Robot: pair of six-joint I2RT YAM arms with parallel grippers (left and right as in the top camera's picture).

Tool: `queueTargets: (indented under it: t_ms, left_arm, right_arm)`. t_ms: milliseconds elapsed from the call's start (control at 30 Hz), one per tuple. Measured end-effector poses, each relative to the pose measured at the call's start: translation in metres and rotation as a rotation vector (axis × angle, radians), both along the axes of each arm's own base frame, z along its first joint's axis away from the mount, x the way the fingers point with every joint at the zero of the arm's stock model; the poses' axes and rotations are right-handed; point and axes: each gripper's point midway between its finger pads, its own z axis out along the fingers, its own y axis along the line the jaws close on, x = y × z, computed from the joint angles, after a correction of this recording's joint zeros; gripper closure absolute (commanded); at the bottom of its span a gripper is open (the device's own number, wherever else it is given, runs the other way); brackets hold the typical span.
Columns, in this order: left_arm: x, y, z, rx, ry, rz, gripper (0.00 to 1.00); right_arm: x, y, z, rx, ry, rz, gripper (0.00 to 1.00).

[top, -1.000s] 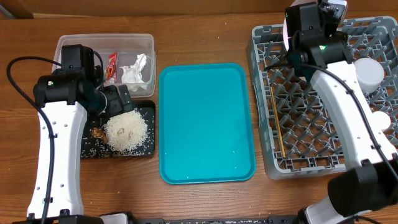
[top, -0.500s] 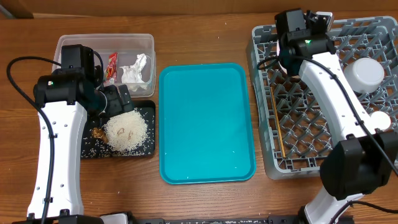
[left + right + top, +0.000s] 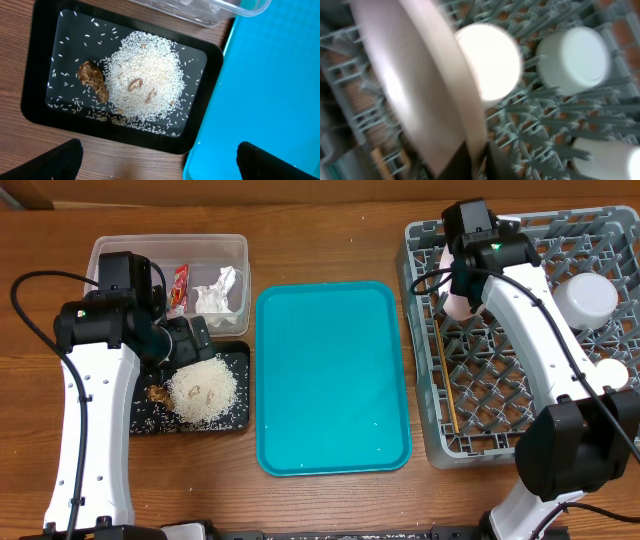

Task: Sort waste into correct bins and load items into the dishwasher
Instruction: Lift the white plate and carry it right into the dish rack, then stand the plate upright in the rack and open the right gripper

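My right gripper (image 3: 481, 159) is shut on the rim of the large pale pink plate (image 3: 420, 85) and holds it on edge over the back left of the grey dish rack (image 3: 500, 405). The plate shows beside the arm in the overhead view (image 3: 455, 302). A white bowl (image 3: 586, 298), a small cup (image 3: 610, 372) and chopsticks (image 3: 447, 380) are in the rack. My left gripper (image 3: 160, 167) is open and empty above the black tray (image 3: 37, 70), which holds rice (image 3: 145, 82) and a brown lump (image 3: 92, 80). The clear tub (image 3: 170, 250) holds the red wrapper (image 3: 181, 285) and napkin (image 3: 220, 290).
The teal serving tray (image 3: 330, 380) lies between the bins and the rack, with nothing on it. The clear tub sits directly behind the black tray. Bare wooden table runs along the front edge.
My right arm has swung left and down over the rack's back left part, with the plate in its grip. The left arm has not moved.
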Motion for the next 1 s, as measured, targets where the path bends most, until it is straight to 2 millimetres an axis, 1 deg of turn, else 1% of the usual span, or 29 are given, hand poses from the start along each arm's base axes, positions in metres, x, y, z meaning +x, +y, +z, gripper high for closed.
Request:
queueTargets:
  t_ms: [100, 200, 300, 367, 400, 433, 467, 500, 533, 567, 633, 733, 800, 867, 933, 1000]
  left_arm:
    - [0.000, 0.000, 0.000, 0.000, 0.000, 0.000, 0.00]
    - [0.000, 0.000, 0.000, 0.000, 0.000, 0.000, 0.00]
    - [0.000, 0.000, 0.000, 0.000, 0.000, 0.000, 0.00]
    - [0.000, 0.000, 0.000, 0.000, 0.000, 0.000, 0.00]
    - [0.000, 0.000, 0.000, 0.000, 0.000, 0.000, 0.00]
    - [0.000, 0.000, 0.000, 0.000, 0.000, 0.000, 0.00]
    - [0.000, 0.000, 0.000, 0.000, 0.000, 0.000, 0.00]
    - [0.000, 0.000, 0.000, 0.000, 0.000, 0.000, 0.00]
    - [0.000, 0.000, 0.000, 0.000, 0.000, 0.000, 0.00]
    - [0.000, 0.000, 0.000, 0.000, 0.000, 0.000, 0.00]
    - [0.000, 0.000, 0.000, 0.000, 0.000, 0.000, 0.00]
    - [0.000, 0.000, 0.000, 0.000, 0.000, 0.000, 0.00]
    - [0.000, 0.000, 0.000, 0.000, 0.000, 0.000, 0.00]
    - [0.000, 0.000, 0.000, 0.000, 0.000, 0.000, 0.00]
    - [0.001, 0.000, 0.000, 0.000, -0.004, 0.000, 0.00]
    - [0.011, 0.001, 0.003, 0.003, -0.045, 0.000, 0.00]
  right_arm:
    - [-0.002, 0.013, -0.007, 0.071, 0.024, 0.028, 0.78]
    - [-0.005, 0.019, -0.007, 0.108, 0.031, 0.040, 0.74]
    - [-0.010, 0.022, 0.003, 0.133, 0.016, 0.043, 0.62]
    - [-0.015, 0.022, 0.019, 0.154, -0.022, 0.034, 0.57]
    - [-0.021, 0.021, 0.035, 0.173, -0.061, 0.020, 0.54]
    - [-0.024, 0.020, 0.042, 0.180, -0.075, 0.020, 0.52]
    - [-0.029, 0.019, 0.054, 0.196, -0.102, 0.013, 0.46]
    - [-0.036, 0.015, 0.068, 0.214, -0.134, 0.004, 0.44]
    - [-0.043, 0.012, 0.077, 0.230, -0.152, -0.002, 0.41]
    - [-0.048, 0.009, 0.084, 0.244, -0.162, -0.009, 0.37]
    - [-0.056, 0.006, 0.089, 0.279, -0.163, -0.020, 0.26]
    - [-0.062, 0.010, 0.084, 0.362, -0.122, 0.000, 0.11]
    - [-0.061, 0.021, 0.077, 0.420, -0.081, 0.057, 0.06]
    - [-0.067, 0.034, 0.067, 0.464, -0.012, 0.130, 0.01]
    - [-0.073, 0.042, 0.060, 0.494, 0.041, 0.169, 0.00]
    - [-0.078, 0.048, 0.053, 0.518, 0.088, 0.194, 0.00]
